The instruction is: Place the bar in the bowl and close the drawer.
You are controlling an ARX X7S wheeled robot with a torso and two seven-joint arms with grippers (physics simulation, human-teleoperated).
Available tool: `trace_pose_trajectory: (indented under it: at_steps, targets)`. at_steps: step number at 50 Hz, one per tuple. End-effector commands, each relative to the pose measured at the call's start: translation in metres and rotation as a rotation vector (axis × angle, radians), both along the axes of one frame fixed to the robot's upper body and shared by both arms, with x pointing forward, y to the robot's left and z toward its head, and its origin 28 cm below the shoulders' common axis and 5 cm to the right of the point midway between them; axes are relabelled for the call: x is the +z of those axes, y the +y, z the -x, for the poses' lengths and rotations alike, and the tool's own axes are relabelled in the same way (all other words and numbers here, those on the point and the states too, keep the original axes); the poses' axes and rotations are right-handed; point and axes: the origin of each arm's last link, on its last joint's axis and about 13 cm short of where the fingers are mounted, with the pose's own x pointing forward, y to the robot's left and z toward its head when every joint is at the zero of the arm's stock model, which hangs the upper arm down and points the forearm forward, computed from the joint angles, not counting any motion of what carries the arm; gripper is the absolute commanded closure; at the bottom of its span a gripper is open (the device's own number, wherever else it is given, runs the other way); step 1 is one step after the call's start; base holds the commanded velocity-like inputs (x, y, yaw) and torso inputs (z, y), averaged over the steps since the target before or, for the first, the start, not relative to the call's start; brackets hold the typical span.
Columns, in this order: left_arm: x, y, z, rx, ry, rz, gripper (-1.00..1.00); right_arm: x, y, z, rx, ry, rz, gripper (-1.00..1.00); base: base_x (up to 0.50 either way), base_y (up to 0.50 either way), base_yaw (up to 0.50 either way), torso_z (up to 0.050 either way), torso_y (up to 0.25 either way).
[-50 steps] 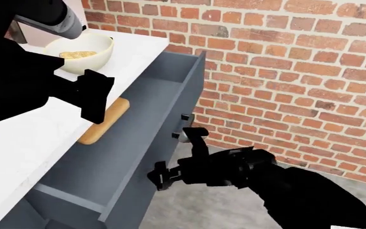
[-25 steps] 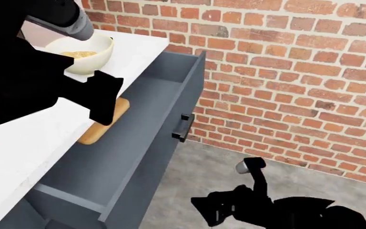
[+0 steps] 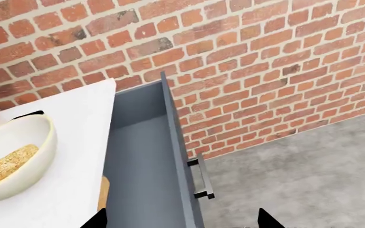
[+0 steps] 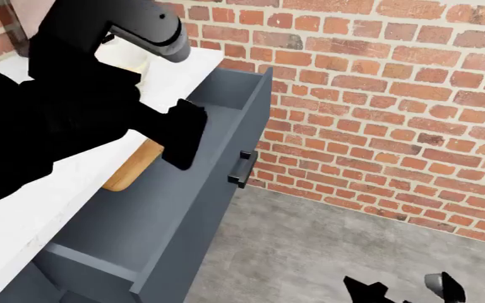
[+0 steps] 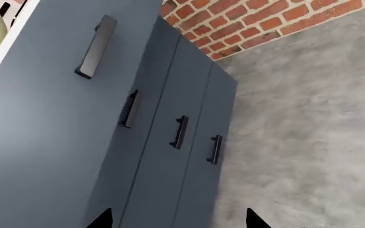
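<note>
The grainy tan bar (image 3: 4, 167) lies inside the cream-white bowl (image 3: 29, 151) on the white counter. In the head view my left arm hides most of the bowl (image 4: 129, 55). The slate-grey drawer (image 3: 141, 161) stands pulled out, its black handle (image 4: 242, 169) on the front. My left gripper (image 3: 181, 223) hovers open over the drawer beside the counter edge, with nothing between its fingers. Low over the floor, well away from the drawer front (image 5: 55, 109), my right gripper (image 5: 177, 222) is open and empty. Its handle (image 5: 97, 47) shows in the right wrist view.
A light-wood cutting board (image 4: 133, 167) lies in the drawer at the counter's edge. A brick wall (image 4: 394, 95) runs behind. More drawers with horizontal handles (image 5: 179, 132) sit below the drawer. Grey concrete floor (image 4: 310, 252) lies to the right.
My left arm has swung right, away from the bowl and over the open drawer. My right arm has dropped from near the drawer handle down to the view's bottom edge.
</note>
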Motion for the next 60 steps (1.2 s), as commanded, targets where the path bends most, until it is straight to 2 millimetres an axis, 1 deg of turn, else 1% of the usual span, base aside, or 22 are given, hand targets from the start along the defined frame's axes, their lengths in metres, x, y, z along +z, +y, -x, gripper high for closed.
trace_pose_trajectory:
  at_steps: [1, 8, 12, 15, 25, 34, 38, 45, 50, 55, 60]
  targets:
    - [0.001, -0.034, -0.005, -0.031, -0.017, -0.087, -1.00, -0.027, -0.024, 0.021, -0.183, 0.034, -0.041, -1.00, 0.00, 0.00, 0.00, 0.000, 0.000]
    - [-0.001, -0.061, -0.007, -0.072, -0.040, -0.140, -1.00, -0.050, -0.035, 0.030, -0.299, 0.077, -0.032, -1.00, 0.00, 0.00, 0.00, 0.000, 0.000]
    - [-0.009, -0.076, -0.011, -0.099, -0.034, -0.186, -1.00, -0.066, -0.042, 0.035, -0.367, 0.116, -0.095, -1.00, 0.00, 0.00, 0.00, 0.000, 0.000]
    - [-0.015, -0.088, -0.012, -0.119, -0.052, -0.239, -1.00, -0.072, -0.045, 0.036, -0.386, 0.127, -0.140, -1.00, 0.00, 0.00, 0.00, 0.000, 0.000]
    - [-0.021, -0.126, 0.004, -0.194, -0.109, -0.342, -1.00, -0.078, -0.044, 0.036, -0.390, 0.136, -0.153, -1.00, 0.00, 0.00, 0.00, 0.000, 0.000]
    - [-0.046, -0.153, 0.004, -0.217, -0.125, -0.439, -1.00, -0.080, -0.043, 0.038, -0.389, 0.140, -0.157, -1.00, 0.00, 0.00, 0.00, 0.000, 0.000]
    - [-0.062, -0.164, 0.005, -0.228, -0.123, -0.469, -1.00, -0.078, -0.043, 0.033, -0.387, 0.141, -0.158, -1.00, 0.00, 0.00, 0.00, 0.000, 0.000]
    - [-0.087, -0.177, 0.006, -0.217, -0.148, -0.544, -1.00, -0.073, -0.039, 0.020, -0.384, 0.146, -0.156, -1.00, 0.00, 0.00, 0.00, 0.000, 0.000]
    - [-0.104, -0.175, 0.010, -0.210, -0.172, -0.592, -1.00, -0.071, -0.039, 0.015, -0.382, 0.148, -0.153, -1.00, 0.00, 0.00, 0.00, 0.000, 0.000]
    - [-0.117, -0.174, 0.011, -0.215, -0.170, -0.604, -1.00, -0.066, -0.039, 0.008, -0.381, 0.148, -0.156, -1.00, 0.00, 0.00, 0.00, 0.000, 0.000]
    - [-0.132, -0.173, 0.008, -0.213, -0.159, -0.624, -1.00, -0.063, -0.041, 0.003, -0.382, 0.150, -0.159, -1.00, 0.00, 0.00, 0.00, 0.000, 0.000]
